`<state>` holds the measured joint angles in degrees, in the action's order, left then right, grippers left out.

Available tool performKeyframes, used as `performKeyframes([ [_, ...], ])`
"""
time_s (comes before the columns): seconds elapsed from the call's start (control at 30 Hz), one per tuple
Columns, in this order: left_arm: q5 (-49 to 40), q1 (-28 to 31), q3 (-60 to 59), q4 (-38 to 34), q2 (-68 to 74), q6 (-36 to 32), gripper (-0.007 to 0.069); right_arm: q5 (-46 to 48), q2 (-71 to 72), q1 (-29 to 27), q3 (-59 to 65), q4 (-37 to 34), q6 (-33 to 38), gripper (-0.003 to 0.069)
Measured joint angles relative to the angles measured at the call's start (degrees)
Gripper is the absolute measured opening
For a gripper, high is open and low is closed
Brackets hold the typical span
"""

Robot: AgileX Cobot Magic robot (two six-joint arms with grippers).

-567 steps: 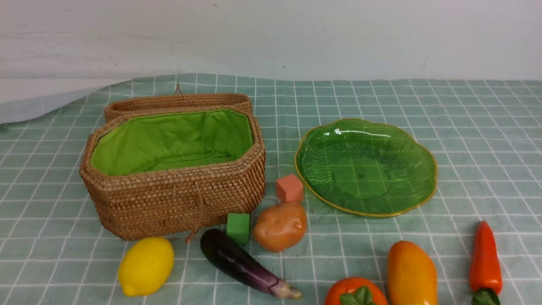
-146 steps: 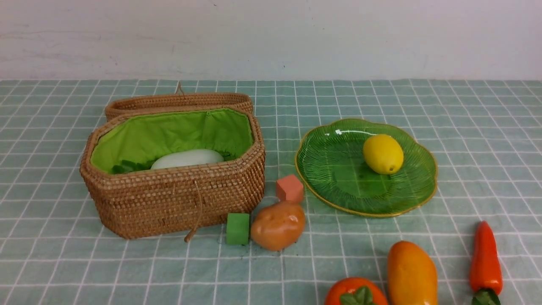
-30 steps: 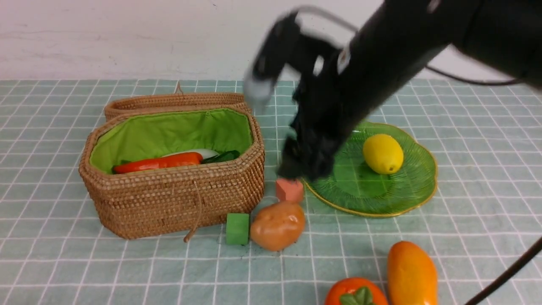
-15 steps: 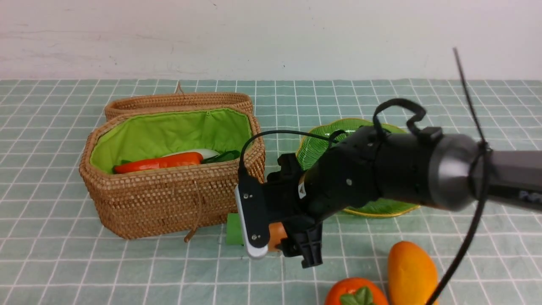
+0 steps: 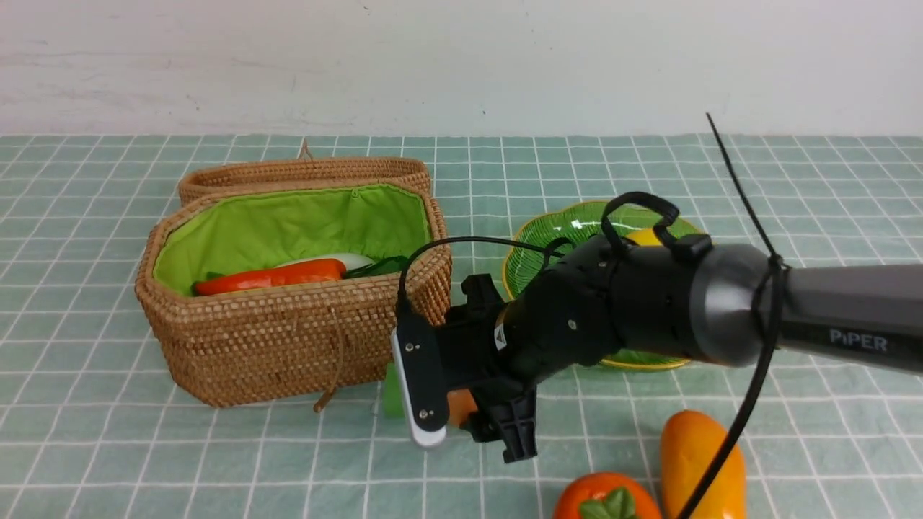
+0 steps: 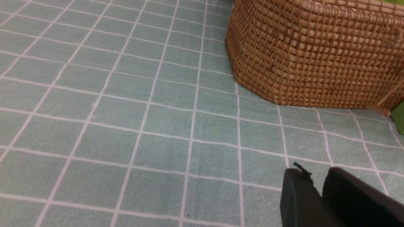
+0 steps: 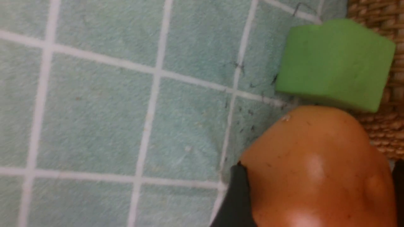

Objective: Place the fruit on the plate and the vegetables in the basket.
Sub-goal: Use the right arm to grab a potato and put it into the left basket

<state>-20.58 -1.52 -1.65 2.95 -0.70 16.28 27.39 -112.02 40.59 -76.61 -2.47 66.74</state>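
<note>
Two vegetables, the carrot point(image 5: 267, 276) and radish point(image 5: 339, 258), lie in the basket point(image 5: 288, 346). Past the green cube point(image 7: 334, 63) by its near wall, the right gripper point(image 5: 472, 436) pinches the potato point(image 7: 315, 170) low down. Being glossy and rounded, it could squirt free when lifted, or clip the wicker rim and fall outside.

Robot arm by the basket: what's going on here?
It is sorting toy food. The right arm's fingers are closed around the brown potato, just beside the basket. A carrot and white radish already lie in the basket, and a lemon sits on the green plate. The mango and the orange-red fruit wait on the cloth.
</note>
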Motion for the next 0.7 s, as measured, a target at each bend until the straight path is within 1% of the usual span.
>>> performKeyframes([
  [0.03, 0.05, 0.0, 0.0, 0.0, 0.0, 0.0, 0.0119, 0.68, 0.12, 0.0, -0.12, 0.0, -0.06, 0.0558],
  [0.07, 0.04, 0.0, 0.0, 0.0, 0.0, 0.0, 0.0122, 3.87, 0.68, 0.0, -0.61, -0.18, -0.22, 0.0558],
  [0.1, 0.04, 0.0, 0.0, 0.0, 0.0, 0.0, 0.0122, 4.26, 0.69, 0.0, -0.7, -0.15, -0.28, 0.0558],
  [0.23, 0.04, 0.0, 0.0, 0.0, 0.0, 0.0, 0.0126, 10.89, 1.9, 0.0, -3.16, -2.92, -0.51, 0.0558],
  [0.3, 0.04, 0.0, 0.0, 0.0, 0.0, 0.0, 0.0129, 14.61, 3.01, 0.0, -7.31, -6.29, -0.59, 0.0558],
  [0.43, 0.04, 0.0, 0.0, 0.0, 0.0, 0.0, 0.0132, 18.13, 3.55, 0.0, -12.36, -10.09, -0.5, 0.0558],
  [0.5, 0.04, 0.0, 0.0, 0.0, 0.0, 0.0, 0.0134, 20.32, 3.55, 0.0, -16.58, -13.7, 0.65, 0.0558],
  [0.6, 0.04, 0.0, 0.0, 0.0, 0.0, 0.0, 0.0137, 21.54, 3.55, 0.0, -21.03, -18.83, 3.07, 0.0558],
  [0.7, 0.04, 0.0, 0.0, 0.0, 0.0, 0.0, 0.0141, 20.27, 3.55, 0.0, -24.41, -24.55, 5.54, 0.0558],
])
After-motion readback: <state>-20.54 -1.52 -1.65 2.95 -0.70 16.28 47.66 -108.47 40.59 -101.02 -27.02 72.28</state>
